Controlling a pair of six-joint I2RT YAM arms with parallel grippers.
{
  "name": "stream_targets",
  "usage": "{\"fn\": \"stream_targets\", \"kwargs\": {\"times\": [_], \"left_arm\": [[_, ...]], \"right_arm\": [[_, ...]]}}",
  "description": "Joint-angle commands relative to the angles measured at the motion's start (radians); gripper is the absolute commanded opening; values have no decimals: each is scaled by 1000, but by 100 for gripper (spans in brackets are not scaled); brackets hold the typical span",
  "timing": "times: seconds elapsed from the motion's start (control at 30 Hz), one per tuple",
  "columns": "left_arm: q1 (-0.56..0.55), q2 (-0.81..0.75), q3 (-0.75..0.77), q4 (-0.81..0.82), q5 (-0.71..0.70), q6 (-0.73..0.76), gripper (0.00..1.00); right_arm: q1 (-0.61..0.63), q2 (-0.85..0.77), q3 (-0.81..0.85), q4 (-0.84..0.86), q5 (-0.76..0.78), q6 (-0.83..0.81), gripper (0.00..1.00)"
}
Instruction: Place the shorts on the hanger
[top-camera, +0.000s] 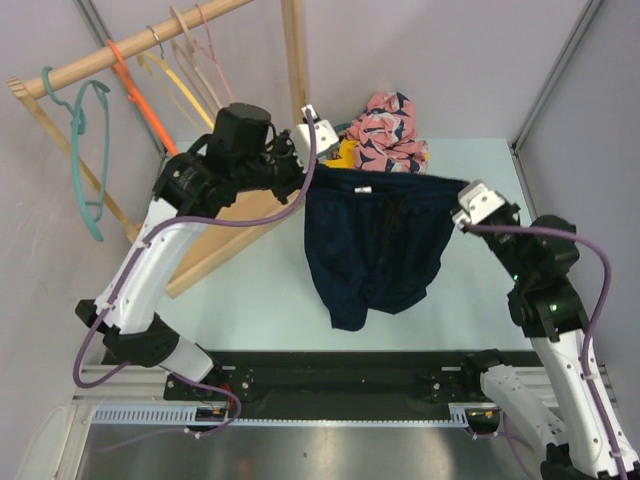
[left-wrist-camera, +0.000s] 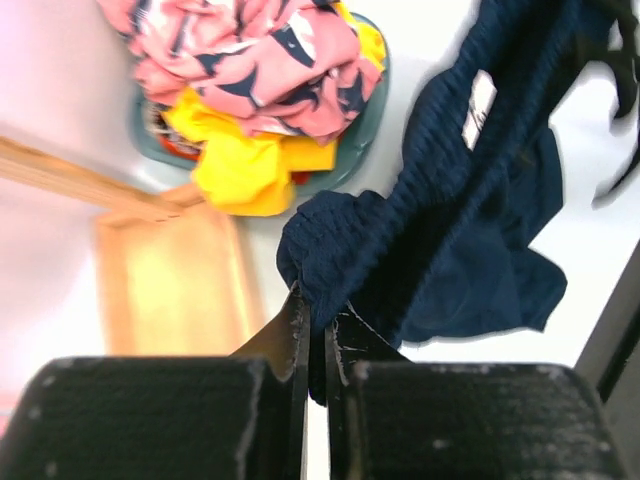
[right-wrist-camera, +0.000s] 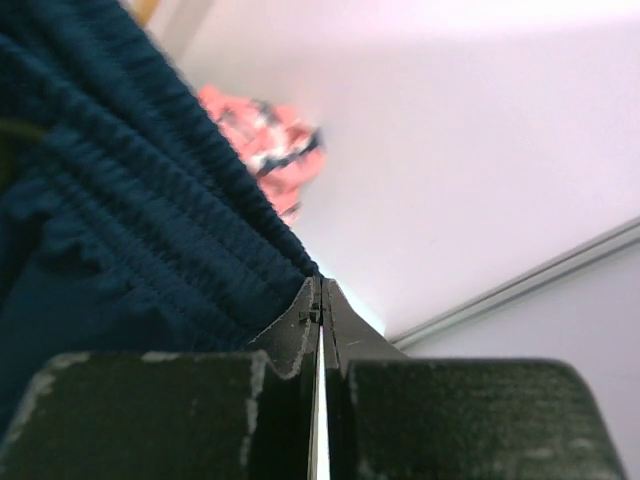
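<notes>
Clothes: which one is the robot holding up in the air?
The navy shorts, pinched at the waistband by the left end effector and right end effector. The pink floral garment and yellow garment lie heaped.

Stretched shorts (top-camera: 375, 240) span mid-table; clothes pile (top-camera: 390, 125) behind; wooden rack (top-camera: 220, 250) left.

Beyond the right jaws the shorts (right-wrist-camera: 120, 200) run off the left and top edges, and the pink garment (right-wrist-camera: 265, 150) farther out is a blur, perhaps crumpled. Between the left jaws the pinched bit of fabric is visible.
</notes>
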Motion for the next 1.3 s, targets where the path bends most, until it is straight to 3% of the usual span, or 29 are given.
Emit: {"fn": "stream_targets", "kwargs": {"times": [0.0,0.13,0.3,0.43,0.63,0.73,0.77,0.8,0.9,0.97,1.1,1.23,1.27], "left_arm": [[-21,20,221,-214,-125,161,6],[-60,48,358,-161,-205,181,14],[-99,2,323,11,-240,205,22],[-113,-85,217,-41,-170,192,17],[-114,-258,-240,-78,-16,170,5],[-116,-338,-471,15,41,135,22],[-116,-367,-568,104,64,94,45],[-116,-378,-610,144,93,83,52],[-129,-374,-729,304,157,57,67],[-143,-339,-763,392,171,61,68],[-165,-201,-737,518,248,61,68],[-180,78,-641,661,280,32,69],[-186,147,-545,664,285,12,70]], "right_arm": [[-117,77,126,263,-46,45,0],[-145,137,199,418,-37,53,0],[-145,176,300,472,-12,33,0],[-143,85,327,251,-91,-11,0],[-143,-21,263,-239,-232,-2,0],[-143,-80,174,-391,-328,-50,0],[-143,-91,163,-419,-370,-65,0],[-143,-110,155,-451,-385,-67,0],[-143,-142,153,-555,-459,-151,0],[-143,-166,153,-632,-491,-212,0],[-143,-245,149,-956,-511,-410,0],[-145,-349,132,-1025,-470,-404,0],[-146,-361,129,-1034,-468,-406,0]]}}
